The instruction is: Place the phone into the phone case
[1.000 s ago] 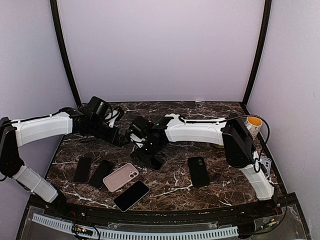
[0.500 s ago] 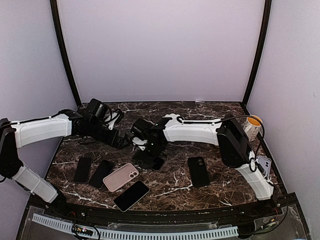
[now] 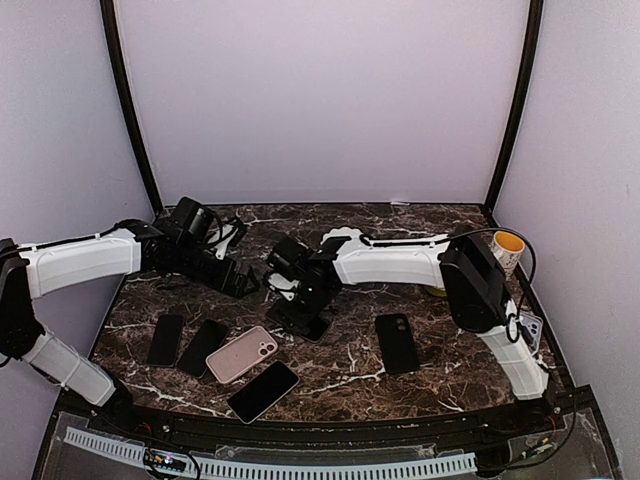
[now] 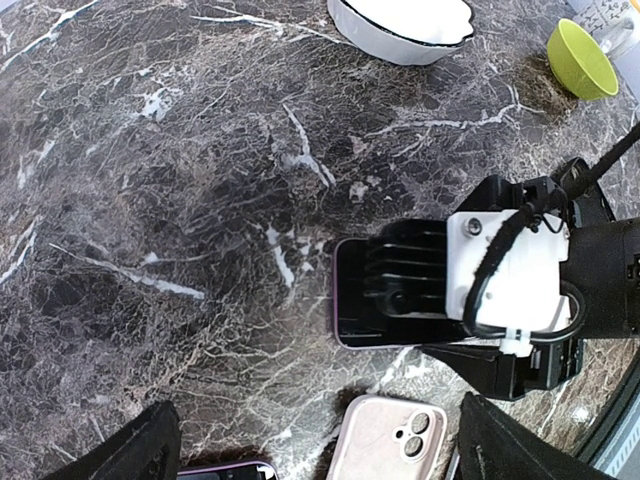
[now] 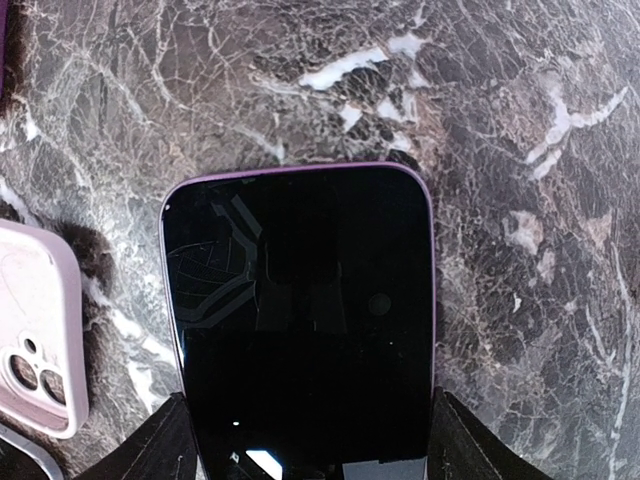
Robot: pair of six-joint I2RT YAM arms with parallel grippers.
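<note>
Phone [image 5: 300, 320], screen up with a purple rim, lies flat on the table [image 3: 450, 215] near its middle, directly under the right gripper [image 5: 312, 400]. The fingers [image 5: 150, 450] of that gripper stand at the phone's two long edges about midway along; whether they press on it or only flank it cannot be told. The left gripper [image 4: 318, 430] hovers close by with its fingers wide apart and nothing between them. A pink case [image 3: 242, 353] lies just beside the phone, camera cut-out showing. The phone is judged rigid, moderately heavy and slick, with a glass face that could scratch or crack. The long edges are therefore the likely place to take hold, since the flat faces give the pads no purchase against the marble. The right wrist view alone shows the screen and how the fingers sit against the rim. The left wrist view shows a bowl [image 4: 400, 25] and a green cup [image 4: 580, 55], and the right gripper covering most of the phone. The top view alone shows both arms and four other dark handsets.
</note>
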